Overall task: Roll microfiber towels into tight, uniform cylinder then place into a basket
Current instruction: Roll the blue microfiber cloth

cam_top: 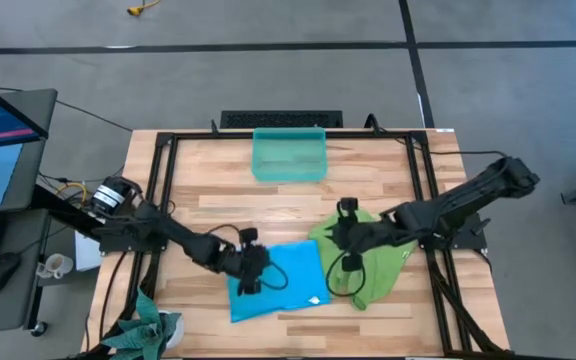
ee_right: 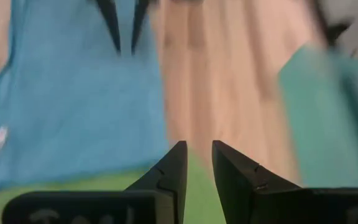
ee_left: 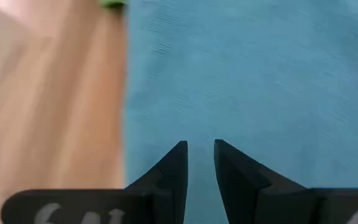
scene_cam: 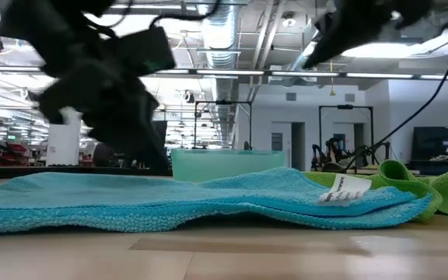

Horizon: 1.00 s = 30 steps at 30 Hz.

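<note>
The blue towel (cam_top: 276, 280) is lying spread flat on the bench (cam_top: 218, 200), on the near side of the basket (cam_top: 288, 155), and its nap is showing as a fine ribbed pile in the left wrist view. A white tag (scene_cam: 344, 189) is sitting at its near edge on the side toward the green towel (cam_top: 368, 262). From the low view the blue cloth is rippling in shallow waves along the bench, its front edge slightly lifted.

The green towel is lying crumpled just beside the blue one, touching or overlapping its edge, with thick folded rims showing in the low view. The basket is standing empty-looking and translucent teal, well apart from both towels, at the far middle of the bench.

The left hand (cam_top: 250, 268) is hovering over the blue towel at its edge away from the green towel; its fingers (ee_left: 173, 168) are standing a narrow gap apart with blue cloth showing between them, gripping nothing. The right hand (cam_top: 346, 236) is sitting over the green towel, fingers (ee_right: 174, 168) likewise a little apart, and it seems to be clamping nothing, though the blurred view leaves this unsure.

In the low view both arms are appearing only as dark smears, hiding the hands' tips. The right arm is covering much of the green towel from above.
</note>
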### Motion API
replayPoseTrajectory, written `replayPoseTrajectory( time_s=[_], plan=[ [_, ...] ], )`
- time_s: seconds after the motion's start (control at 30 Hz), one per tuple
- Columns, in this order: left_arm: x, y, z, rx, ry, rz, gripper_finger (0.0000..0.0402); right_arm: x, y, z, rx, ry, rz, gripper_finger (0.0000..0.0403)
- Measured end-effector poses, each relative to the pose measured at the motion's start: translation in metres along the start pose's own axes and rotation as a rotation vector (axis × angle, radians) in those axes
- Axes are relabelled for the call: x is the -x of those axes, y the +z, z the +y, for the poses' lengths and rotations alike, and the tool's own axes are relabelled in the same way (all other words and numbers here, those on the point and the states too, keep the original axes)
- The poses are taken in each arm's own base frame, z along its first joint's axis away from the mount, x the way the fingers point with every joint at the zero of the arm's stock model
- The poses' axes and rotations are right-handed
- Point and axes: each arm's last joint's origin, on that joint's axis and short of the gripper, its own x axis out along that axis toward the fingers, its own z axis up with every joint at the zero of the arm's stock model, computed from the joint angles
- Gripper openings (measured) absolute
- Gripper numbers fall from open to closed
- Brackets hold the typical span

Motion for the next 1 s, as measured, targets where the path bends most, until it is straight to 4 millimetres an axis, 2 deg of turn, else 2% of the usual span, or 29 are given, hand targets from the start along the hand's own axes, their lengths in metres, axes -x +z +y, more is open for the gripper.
replayPoseTrajectory(
  time_s=[0.17, 0.4, 0.67, 1.0],
  plan=[
    [-0.009, 0.015, 0.018, 0.056, -0.058, -0.049, 0.0071, 0.007, 0.012, -0.019, 0.031, -0.049, -0.125, 0.0096],
    [-0.019, 0.011, 0.037, 0.171, -0.159, 0.033, 0.0071, -0.004, 0.011, -0.035, -0.073, -0.095, -0.105, 0.0096],
    [-0.024, 0.011, 0.051, 0.219, -0.218, 0.073, 0.0071, -0.022, 0.003, -0.037, -0.074, -0.107, -0.013, 0.0096],
    [-0.026, 0.002, 0.064, 0.295, -0.073, 0.162, 0.0071, -0.024, 0.002, -0.036, -0.063, -0.106, -0.006, 0.0096]
  ],
)
